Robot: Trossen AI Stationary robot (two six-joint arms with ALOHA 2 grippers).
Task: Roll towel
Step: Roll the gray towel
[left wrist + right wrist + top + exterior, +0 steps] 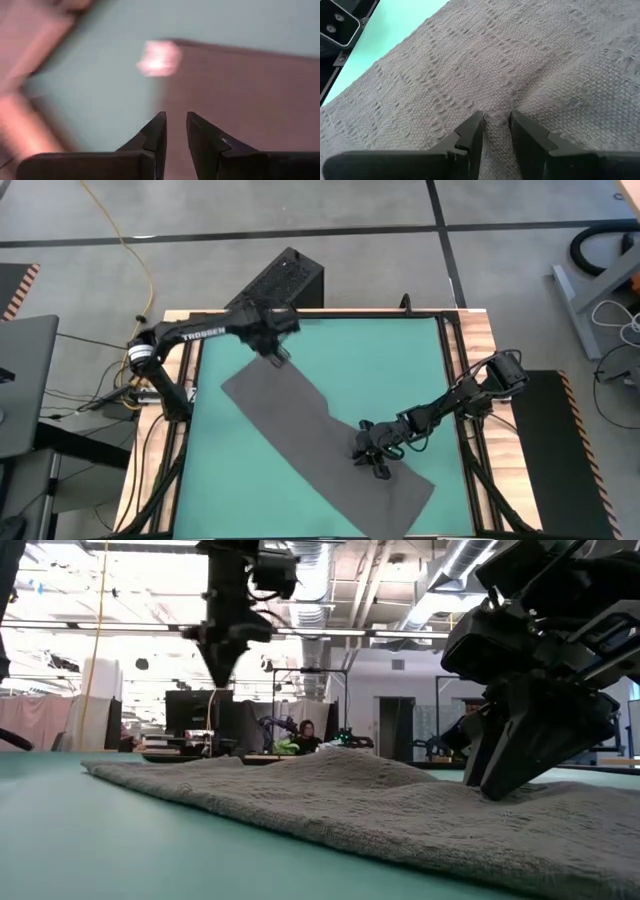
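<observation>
Towel [325, 438] flat, slantwise on green mat [400, 370], no roll started. Right gripper [496, 125] down on cloth, fingers pinching small ridge of towel between tips. Left gripper [175, 125] above far corner, fingers slightly parted, empty. All rolling left.

Left arm [190, 332]: extended from its base at the surface's left edge toward the far side, forearm roughly level, wrist bent so the hand [277, 352] points down. In the low view this hand [222, 668] hangs above the surface, touching nothing. Its wrist view shows the two fingers [152, 135] slightly parted, a narrow gap between the tips, nothing in them.

Right arm [450, 402]: reaching from the right edge inward and toward the near side, hand [372, 455] lowered. Fingers [470, 131] pressed down on the towel [320, 435], pinching a small ridge of cloth between the tips.
</observation>
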